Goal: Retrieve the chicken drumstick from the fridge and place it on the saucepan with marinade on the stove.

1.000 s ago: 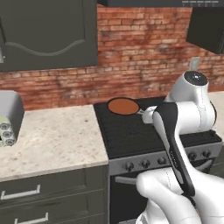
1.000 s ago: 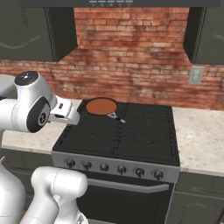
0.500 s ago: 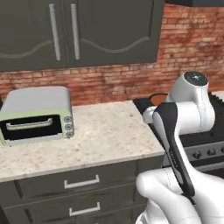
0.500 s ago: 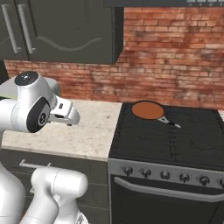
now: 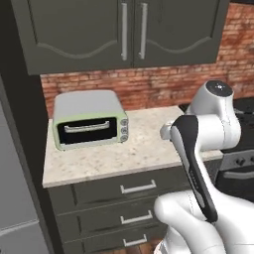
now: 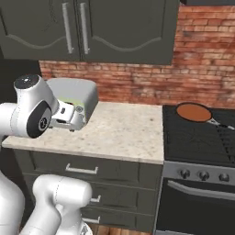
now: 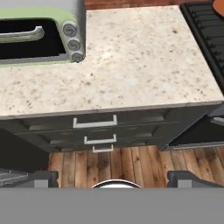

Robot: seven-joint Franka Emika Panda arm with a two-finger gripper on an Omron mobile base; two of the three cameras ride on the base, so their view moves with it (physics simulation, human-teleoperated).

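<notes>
Speckled beige stone countertop [image 5: 124, 154] lies in front of the robot, with a pale green toaster oven [image 5: 89, 126] on it against the brick wall. A grey steel panel at the far left edge of the left base view looks like the fridge [image 5: 15, 198], though too little of it shows to be sure. The saucepan [image 6: 194, 112] sits on the back of the stove [image 6: 202, 137] in the right base view, its round inside filled with the flat orange-brown marinade [image 6: 193, 110]. I cannot see the chicken drumstick, so it is presumably shut inside the fridge.

By my reading, the fetching step has not begun; the doors are not yet reached. The main risk is the folded arm's elbow clipping the counter edge or the toaster oven if the base drives close alongside them. A second risk is stopping too near the fridge, leaving no room to swing a door open. The stove is off to the right, so the carry back will be long, and a small lumpy piece could slip from a loose pinch.

In the hand view the gripper [image 7: 111, 179] has its 2 fingertips [image 7: 41, 178] spread wide apart, with nothing between them and nothing touched; it looks down past the counter drawers [image 7: 96, 129] to the wood floor [image 7: 131, 162].
</notes>
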